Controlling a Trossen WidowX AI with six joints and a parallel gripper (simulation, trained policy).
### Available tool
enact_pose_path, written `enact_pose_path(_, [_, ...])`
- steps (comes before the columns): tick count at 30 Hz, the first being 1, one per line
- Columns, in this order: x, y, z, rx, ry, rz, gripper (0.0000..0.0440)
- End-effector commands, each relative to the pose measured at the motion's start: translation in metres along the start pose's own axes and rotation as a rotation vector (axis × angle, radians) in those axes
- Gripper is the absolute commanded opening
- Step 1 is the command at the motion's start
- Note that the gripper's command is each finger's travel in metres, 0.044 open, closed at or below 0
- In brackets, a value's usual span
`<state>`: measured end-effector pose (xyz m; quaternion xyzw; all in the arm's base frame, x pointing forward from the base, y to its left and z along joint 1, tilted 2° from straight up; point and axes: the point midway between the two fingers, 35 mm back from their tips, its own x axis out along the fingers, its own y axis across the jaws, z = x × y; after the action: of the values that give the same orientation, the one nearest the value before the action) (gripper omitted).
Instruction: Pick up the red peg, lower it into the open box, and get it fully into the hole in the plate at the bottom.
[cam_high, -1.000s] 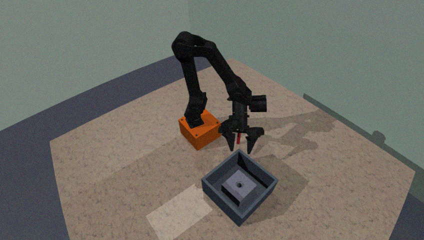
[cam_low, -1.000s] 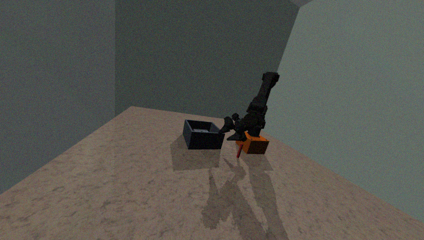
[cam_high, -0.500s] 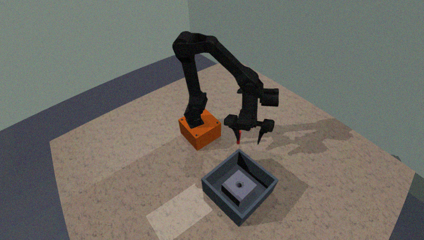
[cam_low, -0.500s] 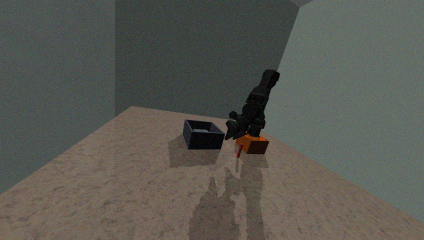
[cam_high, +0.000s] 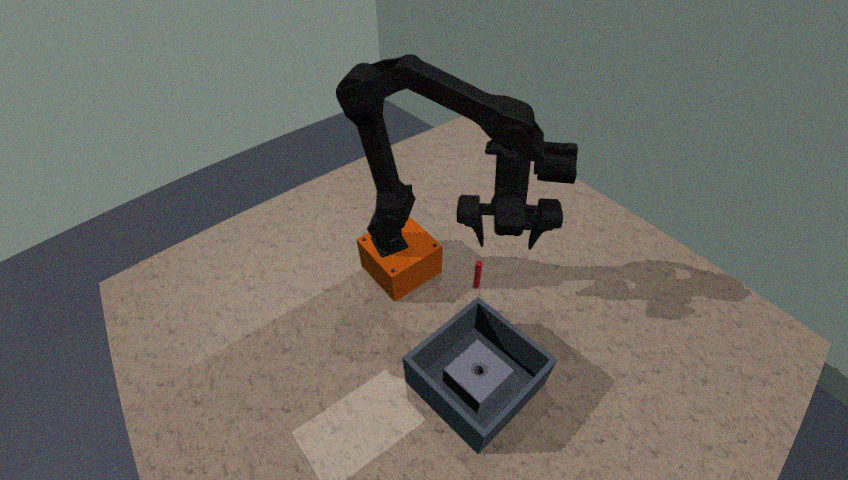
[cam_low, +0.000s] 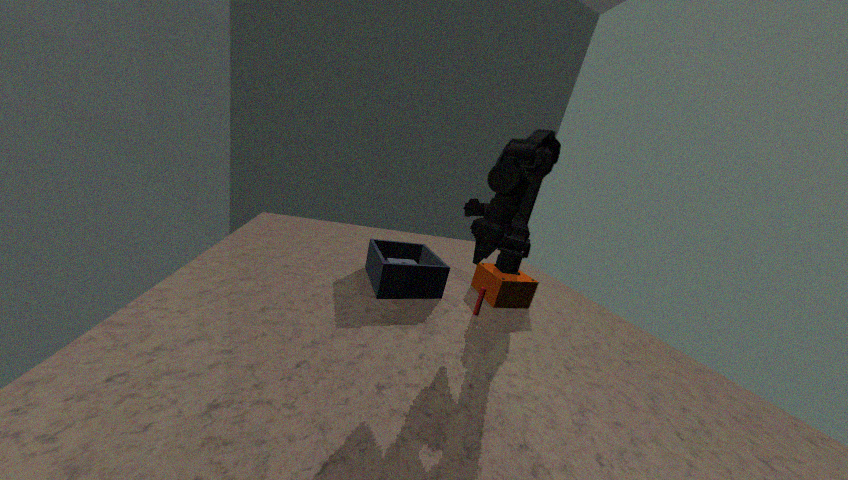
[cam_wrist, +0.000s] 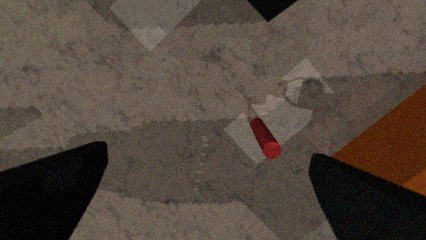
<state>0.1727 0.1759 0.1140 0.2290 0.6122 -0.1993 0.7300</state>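
Note:
The red peg (cam_high: 477, 274) (cam_low: 479, 302) (cam_wrist: 263, 136) stands upright on the table between the orange base and the box. My gripper (cam_high: 505, 246) (cam_wrist: 210, 157) is wide open and empty, above the table and higher than the peg. In the wrist view the peg shows between the two fingers, nearer the right one, and its top faces the camera. The open dark box (cam_high: 441, 400) (cam_low: 410, 281) holds a grey plate (cam_high: 464, 371) (cam_low: 402, 261) with a round hole (cam_high: 479, 369); the hole is empty.
The orange base block (cam_high: 416, 276) (cam_low: 515, 293) (cam_wrist: 385, 130) of the arm stands close beside the peg. The box walls rise around the plate, and one box corner (cam_wrist: 271, 7) shows at the wrist view's top edge. A bright patch of light lies on the table.

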Motion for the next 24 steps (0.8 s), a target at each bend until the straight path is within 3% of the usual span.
enact_pose_path(1, [-0.015,-0.002,-0.002,-0.016,0.039,0.01,0.044])
enact_pose_path(13, [-0.02,-0.02,-0.006,-0.006,0.128,-0.066,0.044])
enact_pose_path(24, [0.012,-0.036,-0.014,0.003,0.184,-0.179,0.044])
